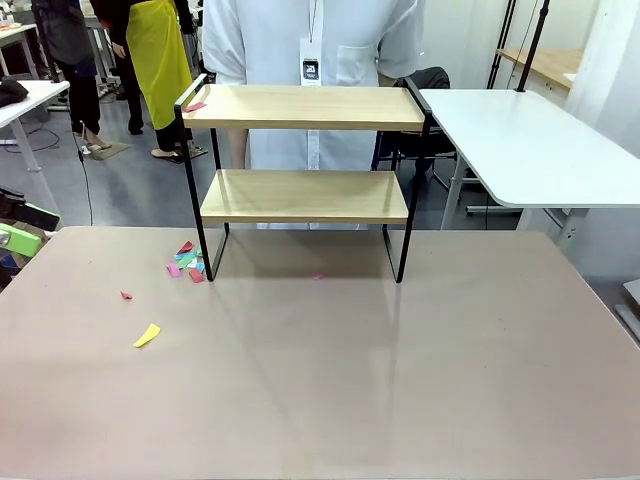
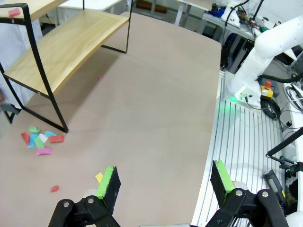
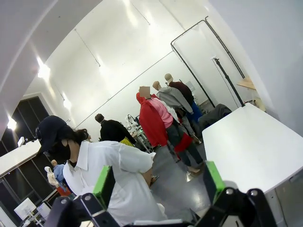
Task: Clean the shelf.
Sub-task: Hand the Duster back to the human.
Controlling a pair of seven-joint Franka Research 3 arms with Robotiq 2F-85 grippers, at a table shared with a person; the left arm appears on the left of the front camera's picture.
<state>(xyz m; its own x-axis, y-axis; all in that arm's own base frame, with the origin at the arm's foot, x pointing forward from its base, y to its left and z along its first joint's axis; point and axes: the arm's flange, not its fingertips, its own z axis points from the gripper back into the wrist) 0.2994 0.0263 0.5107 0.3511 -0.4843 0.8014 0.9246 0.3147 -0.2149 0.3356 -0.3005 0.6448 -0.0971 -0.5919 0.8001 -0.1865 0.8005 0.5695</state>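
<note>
1 shelf with 2 boards, 2 grippers both spread apart.

One shelf with two boards; roughly twelve paper scraps; two open tools.

Light matt wood boards in the shelf's thin black metal frame
</note>
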